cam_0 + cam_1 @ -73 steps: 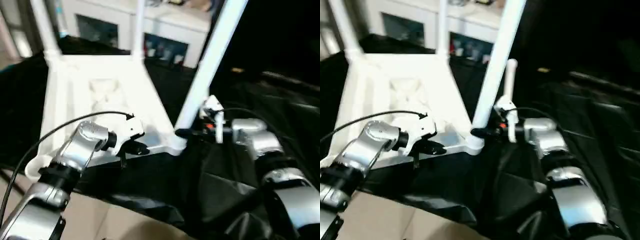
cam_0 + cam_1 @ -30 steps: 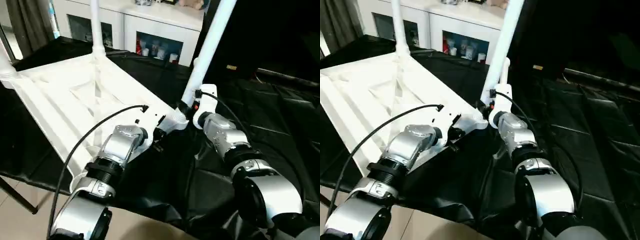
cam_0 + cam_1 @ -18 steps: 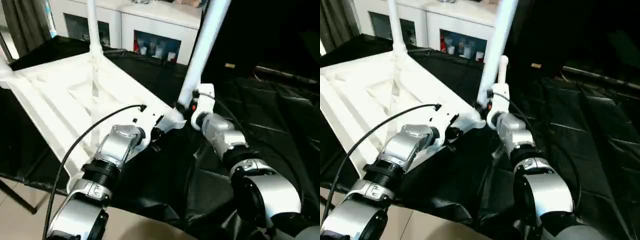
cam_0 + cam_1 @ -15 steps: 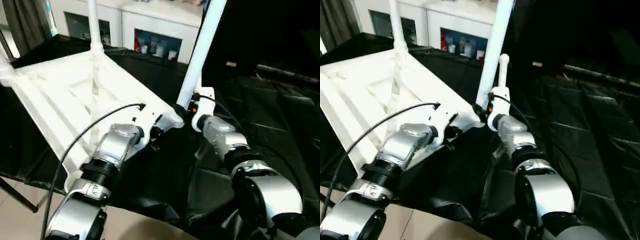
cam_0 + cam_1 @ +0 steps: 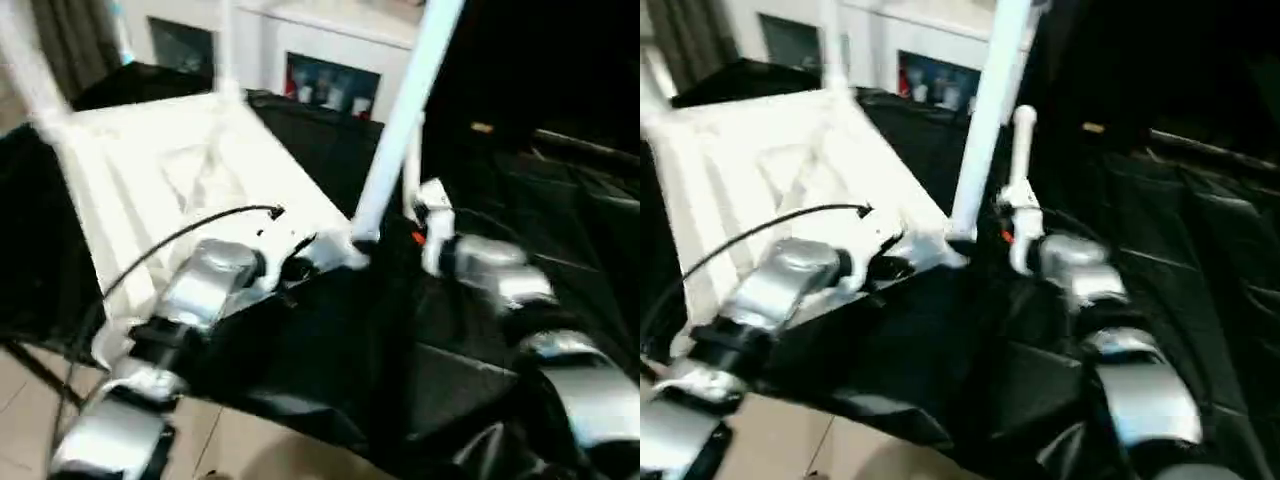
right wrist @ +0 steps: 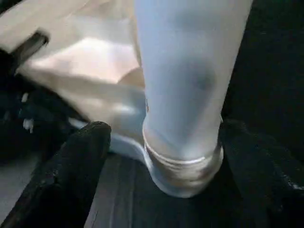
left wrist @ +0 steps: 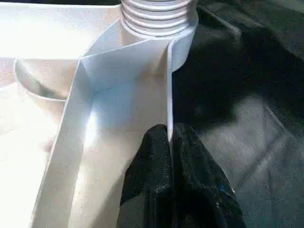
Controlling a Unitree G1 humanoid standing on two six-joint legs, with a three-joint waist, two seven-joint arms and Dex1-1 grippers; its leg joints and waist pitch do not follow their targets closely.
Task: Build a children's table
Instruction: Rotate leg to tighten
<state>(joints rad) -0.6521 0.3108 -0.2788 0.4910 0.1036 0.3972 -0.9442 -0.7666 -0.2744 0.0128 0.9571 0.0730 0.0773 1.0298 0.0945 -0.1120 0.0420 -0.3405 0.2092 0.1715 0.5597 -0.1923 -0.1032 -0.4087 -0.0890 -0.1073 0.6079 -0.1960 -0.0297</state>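
The white tabletop (image 5: 200, 170) lies upside down on a black-covered surface, ribbed underside up. Three white legs stand in its corner sockets: the near right leg (image 5: 400, 130), a far leg (image 5: 228, 40) and a left leg (image 5: 25, 60). My left gripper (image 5: 297, 268) is shut on the tabletop's thin rim wall (image 7: 168, 85), just short of the near right socket (image 7: 159, 14). My right gripper (image 6: 180, 156) is open at the base of the near right leg (image 6: 190, 85). One black finger (image 6: 80, 161) stands off either side of the leg.
Black cloth (image 5: 330, 370) covers the work surface and drapes over its near edge. Pale floor (image 5: 250, 450) shows below. A white glass-door cabinet (image 5: 330, 60) stands behind the tabletop. A cable (image 5: 170, 245) arcs over my left forearm.
The head camera has shifted and the picture is blurred. My right wrist sits a little farther from the leg's base than before. The left gripper stays on the rim.
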